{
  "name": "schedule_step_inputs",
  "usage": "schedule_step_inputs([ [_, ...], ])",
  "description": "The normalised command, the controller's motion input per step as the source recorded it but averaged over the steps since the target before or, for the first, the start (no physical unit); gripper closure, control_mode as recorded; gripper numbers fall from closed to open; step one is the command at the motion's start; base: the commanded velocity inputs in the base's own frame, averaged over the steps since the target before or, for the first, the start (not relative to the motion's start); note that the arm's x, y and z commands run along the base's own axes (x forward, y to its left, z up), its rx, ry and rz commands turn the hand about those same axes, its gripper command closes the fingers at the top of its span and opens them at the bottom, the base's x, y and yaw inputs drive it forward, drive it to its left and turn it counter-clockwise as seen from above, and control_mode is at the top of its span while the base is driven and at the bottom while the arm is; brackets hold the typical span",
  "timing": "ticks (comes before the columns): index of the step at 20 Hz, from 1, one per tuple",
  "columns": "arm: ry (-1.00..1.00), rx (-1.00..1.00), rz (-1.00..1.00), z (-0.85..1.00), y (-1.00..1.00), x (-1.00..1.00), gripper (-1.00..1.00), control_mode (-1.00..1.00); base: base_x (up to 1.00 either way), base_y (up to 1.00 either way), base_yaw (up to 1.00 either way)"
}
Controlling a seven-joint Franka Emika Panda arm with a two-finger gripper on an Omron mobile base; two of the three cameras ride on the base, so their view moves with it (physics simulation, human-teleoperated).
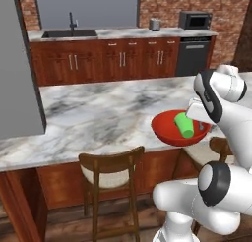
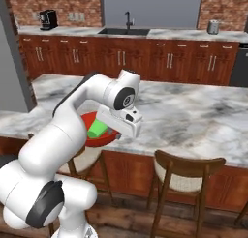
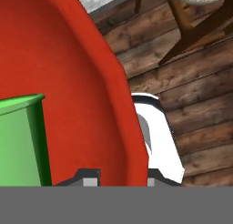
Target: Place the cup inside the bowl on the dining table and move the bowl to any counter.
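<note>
Gripper (image 3: 119,181) clamped on the rim of the red bowl (image 1: 167,126), green cup (image 1: 184,125) lying inside.

In the hand view the two dark fingertips (image 3: 90,178) stand close together with the bowl's (image 3: 68,91) red wall between them, one inside and one outside, so the jaws are nearly closed on the rim. The cup (image 3: 20,143) is just beside the inner fingertip, and I cannot tell if they touch. In the left base view the bowl is held in the air over the near edge of the dining table (image 1: 98,113), above a wooden stool (image 1: 112,172). The cup (image 2: 97,129) lies on its side in the bowl (image 2: 104,135).
</note>
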Motion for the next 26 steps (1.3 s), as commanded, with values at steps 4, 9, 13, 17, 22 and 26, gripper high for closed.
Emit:
schedule_step_inputs([
  [4, 0.00, 0.00, 0.00, 0.00, 0.00, 0.00, 1.00, 1.00, -0.11, 0.85, 0.00],
  [9, 0.00, 0.00, 0.00, 0.00, 0.00, 0.00, 1.00, 1.00, -0.10, 0.85, 0.00],
  [13, 0.00, 0.00, 0.00, 0.00, 0.00, 0.00, 1.00, 1.00, -0.05, 0.89, 0.00],
  [17, 0.00, 0.00, 0.00, 0.00, 0.00, 0.00, 1.00, 1.00, -0.01, 0.92, 0.00],
  [22, 0.00, 0.00, 0.00, 0.00, 0.00, 0.00, 1.00, 1.00, 0.00, 0.91, 0.00],
  [26, 0.00, 0.00, 0.00, 0.00, 0.00, 0.00, 1.00, 1.00, 0.00, 0.86, 0.00],
])
